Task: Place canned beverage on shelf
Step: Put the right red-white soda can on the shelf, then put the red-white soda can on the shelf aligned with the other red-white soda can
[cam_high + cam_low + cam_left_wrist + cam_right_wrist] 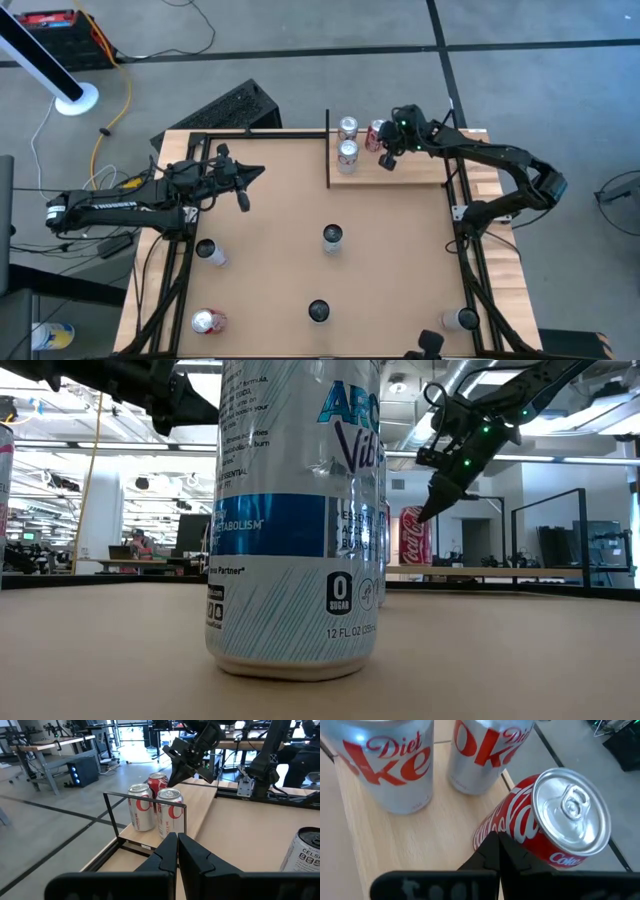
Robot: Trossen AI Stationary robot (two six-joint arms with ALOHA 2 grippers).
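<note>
A red Coca-Cola can [545, 815] stands upright on the light-wood shelf [410, 168] at the table's far side, next to two silver Diet Coke cans [348, 127] [347, 152]. My right gripper [496, 840] is shut. It slants down from above, with its tips beside the red can's upper wall [415, 520]. My left gripper [177, 847] is shut and empty. It hovers over the table's left part [245, 185] and points toward the shelf. My right gripper's shut fingertips [428, 510] are right beside the red can's side wall near its top. I cannot tell whether they touch it. The can stands on its base on the shelf.
A black upright rod [328, 150] marks the shelf's left end. Several more cans stand on the tabletop: one at the middle [332, 237], one near the front [318, 312], two at the left [208, 250] [208, 321] and one at the front right [462, 318]. One of them fills the low view [295, 510].
</note>
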